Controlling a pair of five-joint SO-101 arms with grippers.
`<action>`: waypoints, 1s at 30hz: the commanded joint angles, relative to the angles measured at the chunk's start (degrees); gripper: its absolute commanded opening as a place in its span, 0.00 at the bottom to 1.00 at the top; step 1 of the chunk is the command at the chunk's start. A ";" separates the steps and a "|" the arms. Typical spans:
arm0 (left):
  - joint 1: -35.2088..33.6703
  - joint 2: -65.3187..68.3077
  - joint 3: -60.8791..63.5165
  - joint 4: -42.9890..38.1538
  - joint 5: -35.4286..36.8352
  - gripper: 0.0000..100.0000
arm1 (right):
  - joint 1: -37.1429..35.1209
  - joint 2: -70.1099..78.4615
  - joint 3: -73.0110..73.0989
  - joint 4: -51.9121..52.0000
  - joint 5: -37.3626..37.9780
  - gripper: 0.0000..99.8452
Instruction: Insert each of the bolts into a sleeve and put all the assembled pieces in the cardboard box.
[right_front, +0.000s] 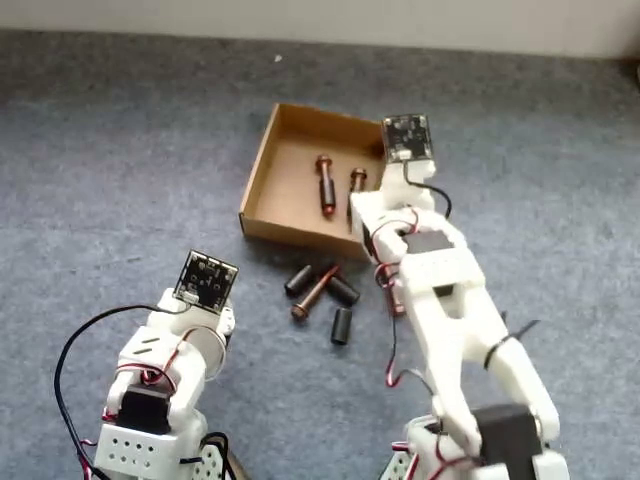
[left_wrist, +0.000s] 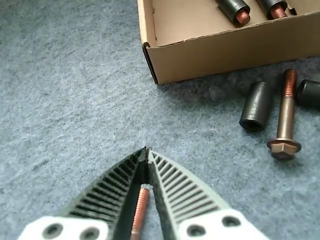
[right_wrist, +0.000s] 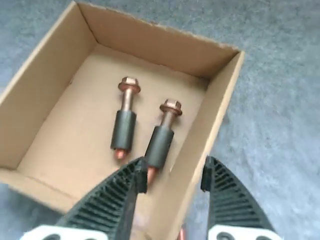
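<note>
The cardboard box (right_front: 262, 170) holds two assembled pieces, each a copper bolt in a dark sleeve (right_wrist: 123, 127) (right_wrist: 161, 142). On the carpet in front of it lie three loose sleeves (right_front: 298, 280) (right_front: 343, 291) (right_front: 342, 326) and two bare bolts (right_front: 313, 293). My right gripper (right_wrist: 172, 175) hangs open over the box's near right wall, its fingers on either side of that wall. My left gripper (left_wrist: 146, 151) sits low over the carpet, left of the loose parts, shut and empty, with a copper bolt (left_wrist: 140, 207) lying on the carpet beneath it.
Grey carpet covers the whole surface. The right arm (right_front: 440, 290) stretches from the front edge up to the box. The left arm (right_front: 165, 370) stays at the front left. Open carpet lies left of the box (left_wrist: 215, 47).
</note>
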 joint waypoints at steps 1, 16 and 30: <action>-0.57 -0.13 1.10 -0.53 -0.53 0.01 | -2.15 -8.66 -2.24 8.31 0.18 0.17; -0.57 -0.13 1.10 -0.35 -0.53 0.01 | -17.10 -16.57 -2.07 37.05 -12.13 0.17; -0.57 -0.13 1.10 -0.35 -0.53 0.01 | -19.12 -16.48 11.21 28.26 -18.55 0.17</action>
